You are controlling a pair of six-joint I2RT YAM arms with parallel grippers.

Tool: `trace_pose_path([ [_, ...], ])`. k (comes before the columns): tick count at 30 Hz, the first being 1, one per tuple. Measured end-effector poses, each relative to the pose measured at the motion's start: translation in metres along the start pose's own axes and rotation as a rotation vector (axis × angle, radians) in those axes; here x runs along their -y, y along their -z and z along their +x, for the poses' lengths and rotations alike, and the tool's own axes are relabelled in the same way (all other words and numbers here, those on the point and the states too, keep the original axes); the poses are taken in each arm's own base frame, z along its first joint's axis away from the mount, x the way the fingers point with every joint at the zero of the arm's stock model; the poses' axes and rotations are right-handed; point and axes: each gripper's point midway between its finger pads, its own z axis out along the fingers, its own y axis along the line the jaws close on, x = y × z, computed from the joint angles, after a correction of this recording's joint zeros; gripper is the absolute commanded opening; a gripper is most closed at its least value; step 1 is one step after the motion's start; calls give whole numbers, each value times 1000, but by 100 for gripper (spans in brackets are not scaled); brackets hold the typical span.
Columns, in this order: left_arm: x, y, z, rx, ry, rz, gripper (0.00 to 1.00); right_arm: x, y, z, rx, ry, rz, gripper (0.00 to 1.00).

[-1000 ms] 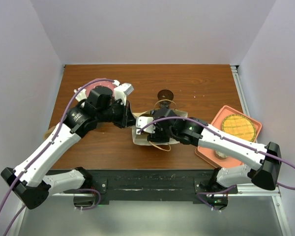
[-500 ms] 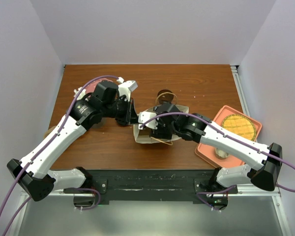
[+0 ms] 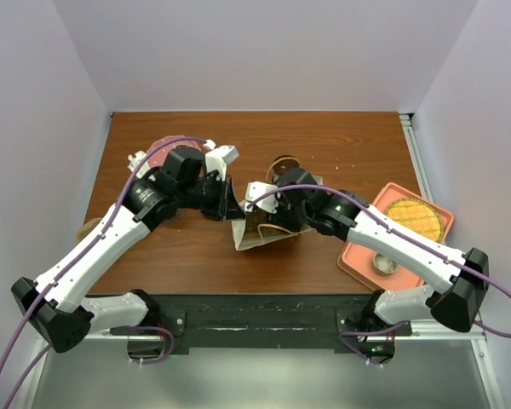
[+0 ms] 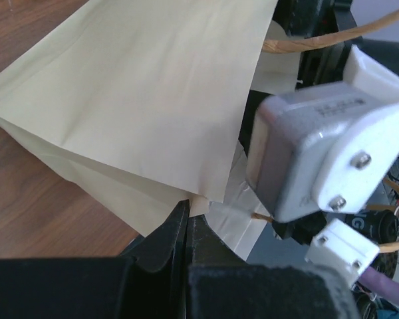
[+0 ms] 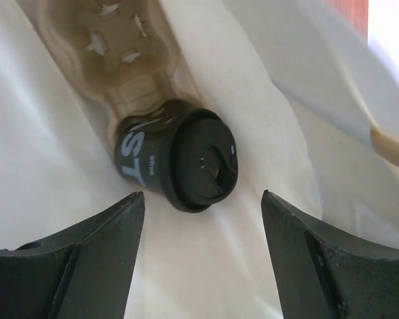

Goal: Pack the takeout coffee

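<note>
Takeout coffee [image 5: 176,166] stands upright inside the paper bag [image 5: 66,133]. Its round black lid [image 5: 205,166] faces the right wrist camera, and its base rests against a brown pulp cup carrier [image 5: 120,40] deeper in the bag. The right end effector [image 5: 201,214] is released, its fingers [image 5: 86,266] spread wide. The cup sits just beyond the gap between the tips and touches neither of them.

The left end effector [image 4: 187,222] is clenched on the bag, with an edge of the cream paper pinched between its closed fingers. From above, the bag [image 3: 260,232] lies on the desk [image 3: 349,153] between the two arms. The left end effector [image 3: 228,203] grips its left side and the right arm's wrist covers its far part, so the cup is hidden in that view. An orange tray [image 3: 355,258] sits on the desk to the right of the bag
</note>
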Motion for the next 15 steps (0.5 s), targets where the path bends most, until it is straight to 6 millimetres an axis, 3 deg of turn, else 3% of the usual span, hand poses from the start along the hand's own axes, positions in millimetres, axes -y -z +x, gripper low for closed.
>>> trace_pose_path([
  [9,1,-4,1,29,-18,33,0,0,-34,3,-19,26,-32,75],
  [15,-1,-4,0,32,-14,25,0,6,-39,-1,3,58,-18,72],
])
